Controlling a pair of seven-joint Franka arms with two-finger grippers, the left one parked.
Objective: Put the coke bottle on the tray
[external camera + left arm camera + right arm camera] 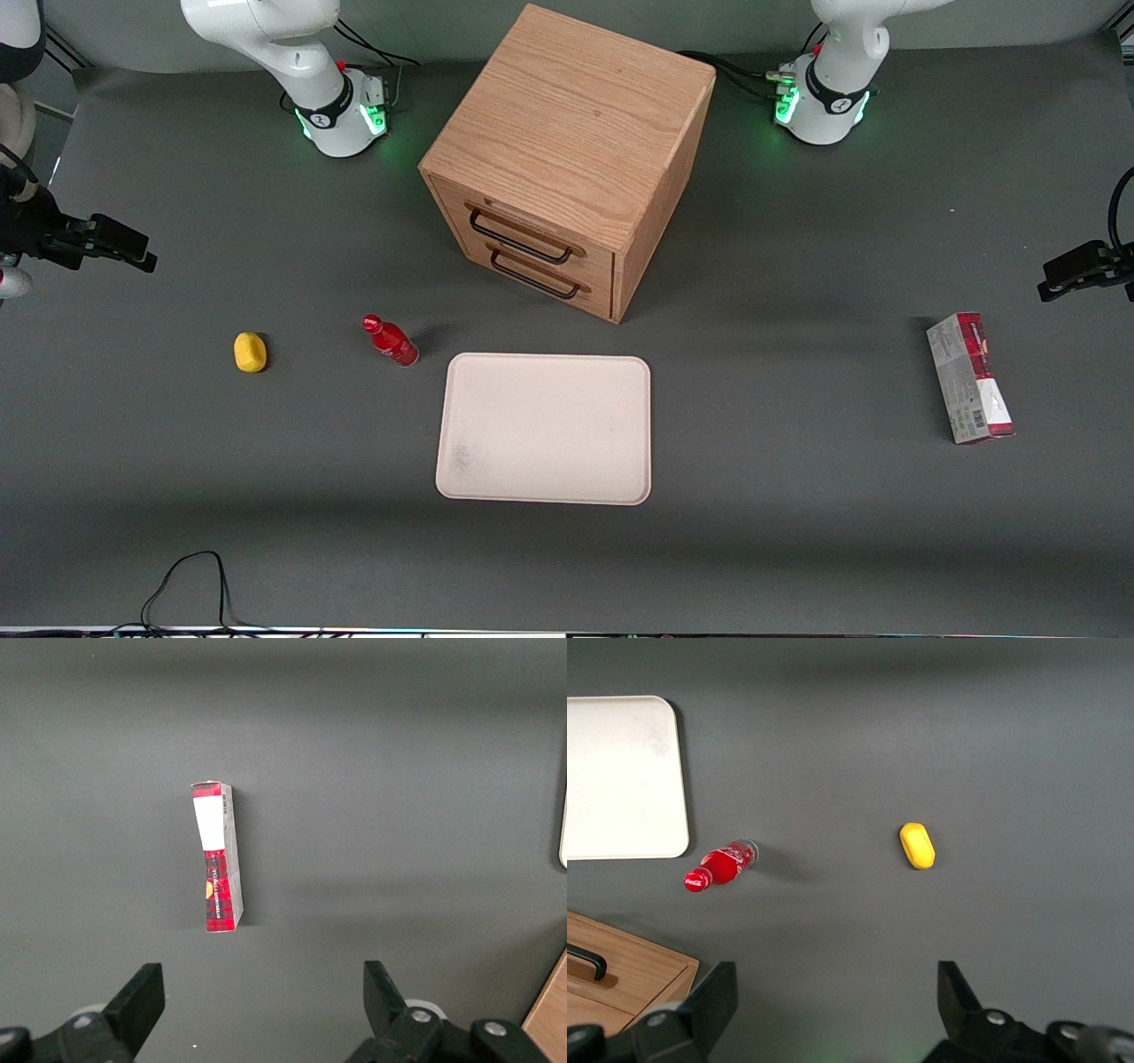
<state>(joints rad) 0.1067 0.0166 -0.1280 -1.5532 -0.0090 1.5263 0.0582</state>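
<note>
Beside the tray (544,429), just off its corner toward the working arm's end, on the side nearest the wooden drawer box (567,159), the coke bottle (390,340) lies on its side on the dark grey table (797,532), its red cap pointing away from the tray and toward the working arm's base; it sits between the tray and a yellow lump (250,352), which lies farther from the tray, toward the working arm's end of the table. The gripper (120,248) hangs at the working arm's end, well apart from the tray and high above the table, its two black fingers spread wide with nothing between them. The right wrist view looks straight down and shows that spread plainly, with both dark fingers (713,1001) flanking bare table, and also the bottle (719,865), the lump (917,845), a corner of the tray (620,780) and a corner of the box (620,979). Only the front view shows the box whole, with two drawers and black handles facing the tray. A red-and-grey carton (969,377) lies well away from the tray toward the parked arm's end; the left wrist view shows it (219,857) on edge. The tray's surface is bare, and black cables lie along the table edge nearest the front camera
</note>
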